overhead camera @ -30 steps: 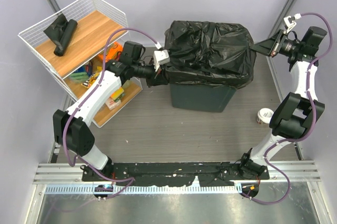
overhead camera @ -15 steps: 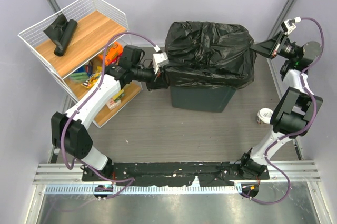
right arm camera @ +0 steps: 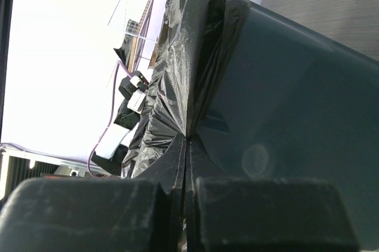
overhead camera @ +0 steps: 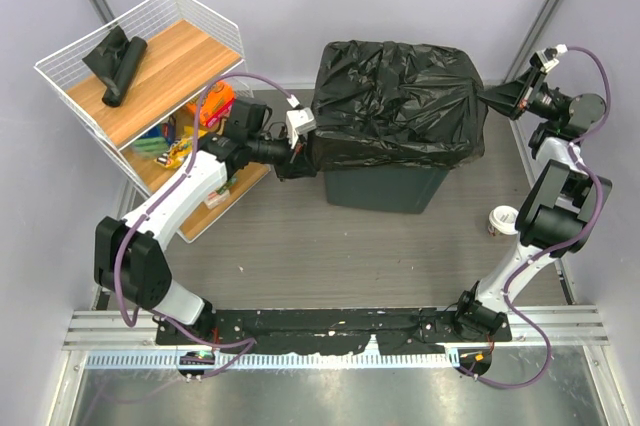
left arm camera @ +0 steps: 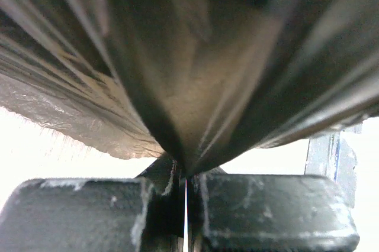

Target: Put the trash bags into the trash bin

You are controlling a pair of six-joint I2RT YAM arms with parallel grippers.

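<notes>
Sack draped over bin ctr, rack w/ bag roll L, cup R

One bin: dark grey-green, square, upright, tapering toward its base. One trash bag: large, glossy black, crinkled, spread over the bin's mouth, edges hanging down its upper sides. Some spare bags: black roll and folded sheet, lying on a wooden shelf.

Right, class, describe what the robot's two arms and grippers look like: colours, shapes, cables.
Both the left arm and right arm have white links joined by chunky black joints, each trailed by a looping purple cable. The left gripper and right gripper have blocky black fingers, scuffed grey, with a small white camera module at the wrist.
</notes>
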